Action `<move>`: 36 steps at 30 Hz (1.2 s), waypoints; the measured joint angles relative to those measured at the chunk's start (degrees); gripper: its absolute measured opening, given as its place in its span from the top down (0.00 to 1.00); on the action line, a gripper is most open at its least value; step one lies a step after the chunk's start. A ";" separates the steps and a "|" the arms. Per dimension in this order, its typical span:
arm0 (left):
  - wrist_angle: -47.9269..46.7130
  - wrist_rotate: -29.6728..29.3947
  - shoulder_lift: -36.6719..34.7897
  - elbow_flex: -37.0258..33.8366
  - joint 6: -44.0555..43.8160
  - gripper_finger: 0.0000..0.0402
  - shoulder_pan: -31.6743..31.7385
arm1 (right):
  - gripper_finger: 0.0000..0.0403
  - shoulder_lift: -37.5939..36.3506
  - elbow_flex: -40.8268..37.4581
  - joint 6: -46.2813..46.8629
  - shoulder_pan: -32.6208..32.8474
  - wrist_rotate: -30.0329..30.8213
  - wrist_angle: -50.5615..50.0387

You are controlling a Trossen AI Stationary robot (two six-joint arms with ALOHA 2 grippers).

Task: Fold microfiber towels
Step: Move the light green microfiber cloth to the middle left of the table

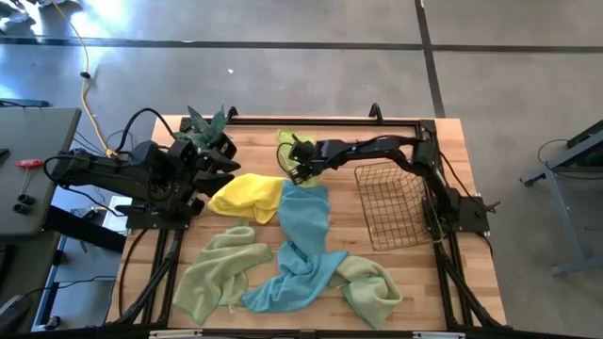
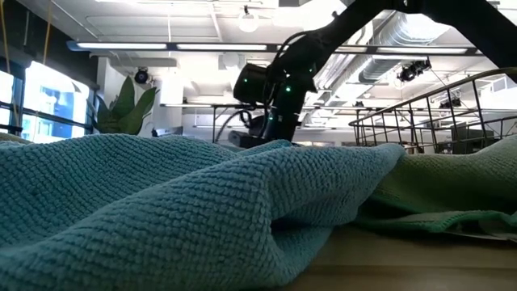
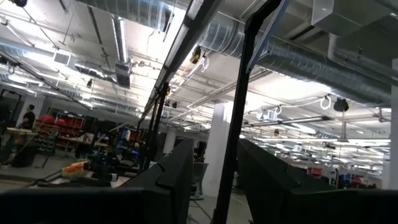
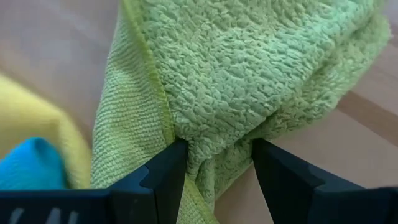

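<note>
Bunched lime-green microfiber towel [image 4: 249, 81] sits pinched in my right tool [image 4: 217, 165], left of the copper wire basket [image 1: 391, 202]. Grasping step; next, lift and spread it. My left tool is part open and empty.

Your right arm reaches from its base near the tabletop's right edge across toward the middle of the far edge, its right end effector [image 1: 300, 162] pointed down with the fingers [image 4: 163, 177] pinched on a bunched fold of lime green towel [image 4: 249, 81]. Your left arm is folded high at the tabletop's far left corner, its left end effector [image 1: 215, 155] tilted upward, fingers apart and holding nothing.
</note>
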 joint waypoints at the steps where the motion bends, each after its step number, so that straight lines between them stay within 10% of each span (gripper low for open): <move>1: 0.00 0.00 0.00 0.00 -0.06 0.71 0.00 | 0.55 0.15 0.00 -1.65 0.32 -0.75 2.08; 15: 0.03 0.01 0.00 0.00 -1.38 0.71 0.02 | 0.55 0.51 -0.17 -7.61 2.18 -10.69 38.87; 36: -3.82 0.63 -0.01 0.00 -0.36 0.71 0.02 | 0.55 -2.73 -0.13 -10.99 4.27 -11.93 8.92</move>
